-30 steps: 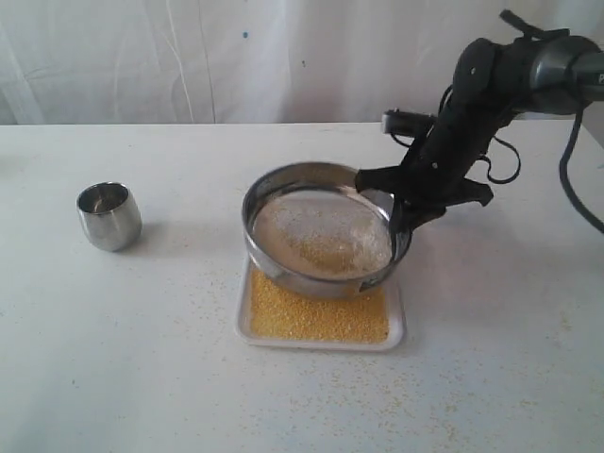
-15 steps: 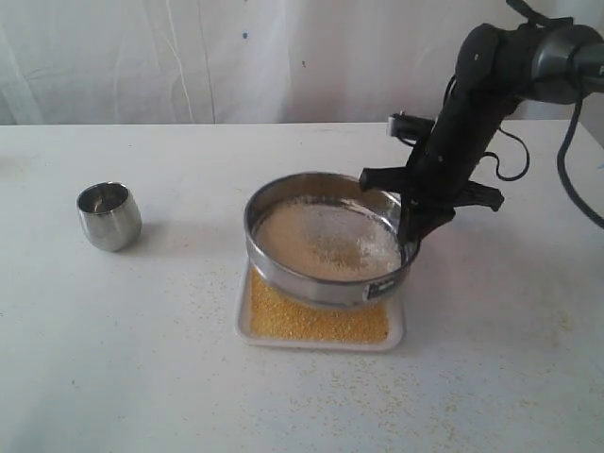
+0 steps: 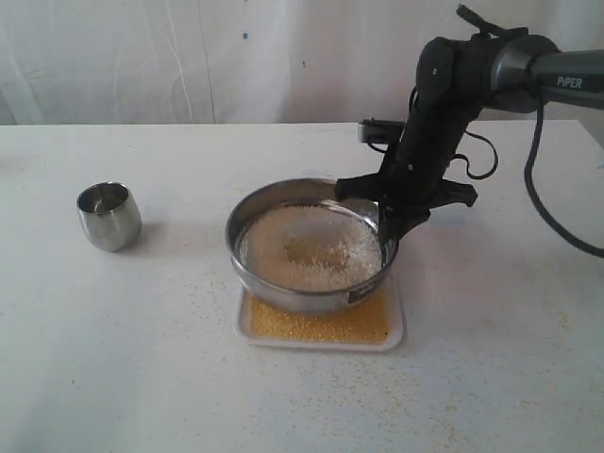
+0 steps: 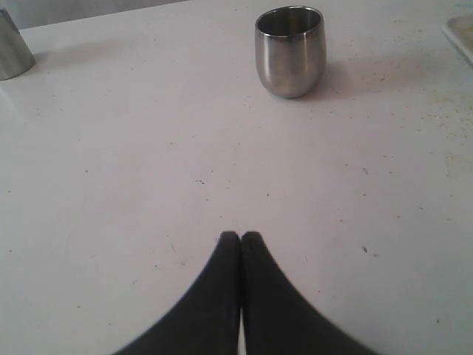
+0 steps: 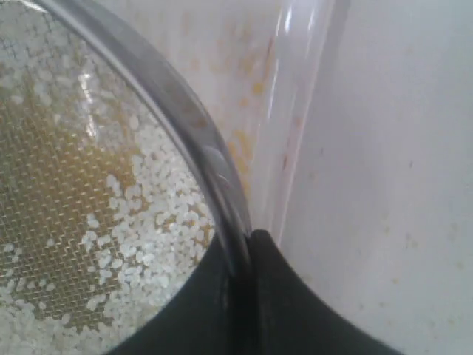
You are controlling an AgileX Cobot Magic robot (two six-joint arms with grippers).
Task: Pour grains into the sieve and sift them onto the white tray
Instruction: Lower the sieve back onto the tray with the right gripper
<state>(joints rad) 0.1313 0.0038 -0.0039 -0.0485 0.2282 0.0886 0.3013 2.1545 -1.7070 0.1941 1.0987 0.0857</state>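
Since sifting needs the mesh hung over its catch, the right pincer (image 3: 392, 225) is clamped tight on the rim of the wide round stainless-steel sieve (image 3: 276, 289), holding it over the flat square white plastic tray (image 3: 397, 332) on the white desk (image 3: 142, 368). Beneath it the fine yellow-golden grains (image 3: 321, 326) lie spread in the tray, while coarser whitish bits (image 3: 311, 247) sit on the mesh. Well away, facing the small rounded steel cup (image 3: 109, 215), the left pincer (image 4: 241, 238) is fully closed on nothing, probably parked so the shaking has room.

Sieve (image 3: 307, 274) shiny steel (fine mesh bottom); white tray (image 3: 396, 332) smooth plastic.
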